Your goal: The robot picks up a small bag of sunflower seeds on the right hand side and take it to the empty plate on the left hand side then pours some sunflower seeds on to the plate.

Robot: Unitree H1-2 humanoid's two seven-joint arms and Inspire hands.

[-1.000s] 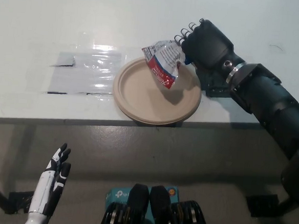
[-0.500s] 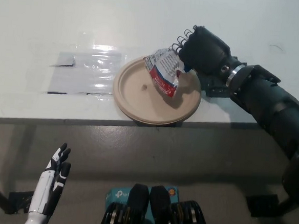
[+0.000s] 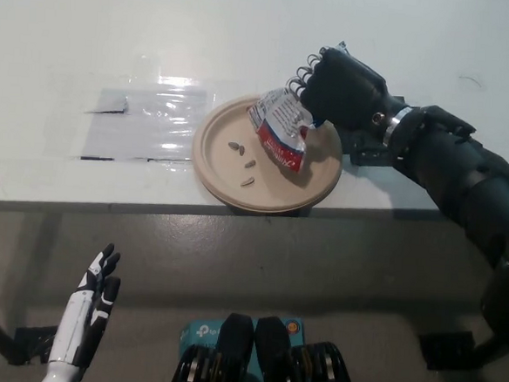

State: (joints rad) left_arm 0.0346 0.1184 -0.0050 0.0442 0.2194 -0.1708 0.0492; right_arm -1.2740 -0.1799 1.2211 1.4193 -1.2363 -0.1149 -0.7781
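The black right hand [image 3: 345, 84] is closed around a small red-and-white bag of sunflower seeds [image 3: 282, 129], holding it tilted over the right half of a tan paper plate [image 3: 217, 162]. A few seeds [image 3: 243, 160] lie scattered on the plate just left of the bag. The plate sits near the front edge of a white table [image 3: 118, 24], with a shiny clear plastic sheet [image 3: 145, 127] taped flat just beside it on the left. The white left hand [image 3: 88, 315] is held in front of the table edge, fingers apart and holding nothing.
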